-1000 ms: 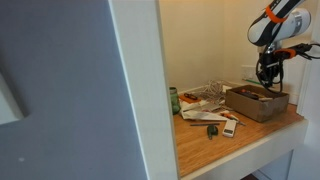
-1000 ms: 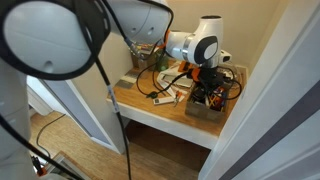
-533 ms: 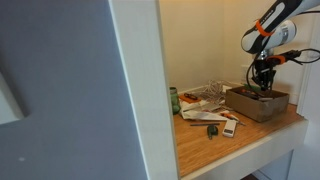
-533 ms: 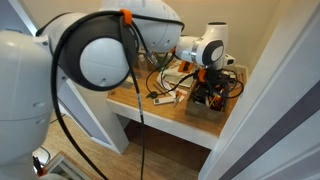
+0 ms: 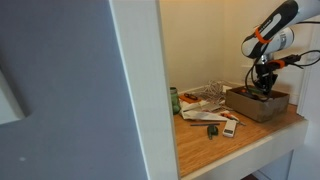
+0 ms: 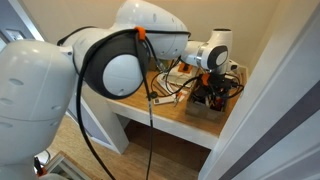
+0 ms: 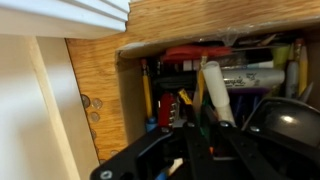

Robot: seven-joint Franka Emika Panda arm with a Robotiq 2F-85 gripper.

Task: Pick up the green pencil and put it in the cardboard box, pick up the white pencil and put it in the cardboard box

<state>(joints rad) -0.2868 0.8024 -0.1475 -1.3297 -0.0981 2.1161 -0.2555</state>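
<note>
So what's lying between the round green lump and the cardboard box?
In an exterior view, a small flat whitish item lies on the wood between the green lump and the cardboard box. It is too small to identify.

- Gripper (image 7: 196,146): dark and out of focus, its base cut by the wrist view's bottom edge; the jaws stand nearly closed, but we cannot tell whether on anything.
- Cardboard box (image 5: 256,106): the inside is hidden behind its near wall in an exterior view; in the wrist view its side beyond the jaws runs off the frame.
- Green pencil: we cannot tell it from the blurred clutter (image 7: 230,75) beneath the jaws.
- Dark round shape (image 7: 288,122) beside the jaws: blurred, an object lying in the box.
- Arm (image 6: 110,55): blurred and cut off by the frame.
- Grey panel (image 5: 55,90): blurred, hiding whatever lies behind it, well apart from the jaws.
</note>
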